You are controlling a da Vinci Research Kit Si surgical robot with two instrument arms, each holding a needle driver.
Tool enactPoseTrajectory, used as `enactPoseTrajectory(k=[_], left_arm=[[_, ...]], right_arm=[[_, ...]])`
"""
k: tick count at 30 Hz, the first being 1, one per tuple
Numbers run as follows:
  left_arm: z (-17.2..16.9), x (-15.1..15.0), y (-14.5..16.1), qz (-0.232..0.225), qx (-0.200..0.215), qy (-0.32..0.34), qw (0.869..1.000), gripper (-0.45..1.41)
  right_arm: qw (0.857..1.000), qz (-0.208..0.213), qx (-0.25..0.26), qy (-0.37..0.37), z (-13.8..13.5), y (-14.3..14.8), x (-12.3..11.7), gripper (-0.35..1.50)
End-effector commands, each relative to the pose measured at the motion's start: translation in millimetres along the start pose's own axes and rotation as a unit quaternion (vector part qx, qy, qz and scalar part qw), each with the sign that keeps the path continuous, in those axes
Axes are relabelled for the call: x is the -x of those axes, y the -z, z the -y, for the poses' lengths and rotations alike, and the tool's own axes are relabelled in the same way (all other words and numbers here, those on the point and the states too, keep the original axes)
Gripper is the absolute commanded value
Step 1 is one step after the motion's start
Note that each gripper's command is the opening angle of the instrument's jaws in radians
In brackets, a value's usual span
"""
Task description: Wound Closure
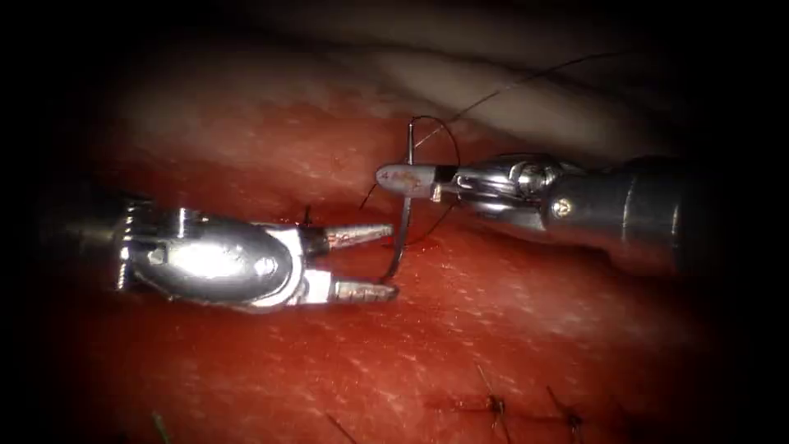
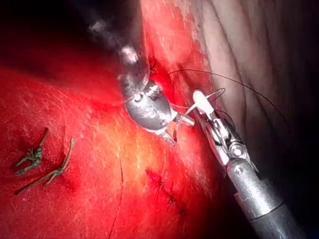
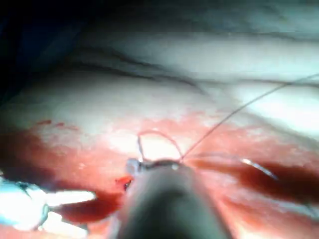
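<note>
Two shiny steel end effectors over the wet red tissue (image 1: 509,329): the right end effector (image 1: 394,177) is clamped on the curved grey needle (image 1: 404,222) near its upper end, thin dark thread (image 1: 493,94) trailing off. The left end effector (image 1: 374,263) gapes wide, holding nothing, its lower tip touching the needle's point.

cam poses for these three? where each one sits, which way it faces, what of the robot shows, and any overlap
Endoscope view: above and in front of the tissue. Right hand is shut on the needle nearer its upper end; left hand is open, holding nothing, around the needle's lower end.
Left wrist view: rides the left arm, looks along its shaft at the left hand; right hand crosses in.
Right wrist view: rides the right arm, looks down its shaft at the right hand; left hand alongside.
Shared: all three show both hands and the thread.
</note>
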Motion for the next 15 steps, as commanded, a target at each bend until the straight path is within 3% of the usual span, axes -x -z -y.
enactPoseTrajectory(k=[1,5,7,11,13,15], left_arm=[[-0.8,0.6,0.1,-0.001,0.043,0.030,0.999,0.79],[-1.1,0.6,1.8,0.000,0.099,0.048,0.994,0.79],[-0.5,0.6,2.9,0.016,0.098,0.047,0.994,0.79],[1.0,0.7,4.9,0.051,0.103,0.054,0.992,0.73],[1.2,0.8,5.0,0.056,0.100,0.054,0.992,0.65],[2.5,1.7,5.1,0.109,0.110,0.053,0.987,-0.27]], right_arm=[[1.000,-0.006,-0.010,0.012,0.0,-1.2,-0.5,-0.35],[0.997,-0.027,-0.036,0.062,-0.2,-1.2,-0.6,-0.35],[0.988,-0.035,-0.057,0.136,-0.3,-1.3,-0.6,-0.35],[0.954,-0.062,-0.098,0.277,-0.8,-1.3,-1.0,-0.35],[0.949,-0.064,-0.101,0.292,-0.9,-1.3,-1.0,-0.35],[0.933,-0.067,-0.108,0.336,-1.1,-1.6,-0.6,-0.35]])
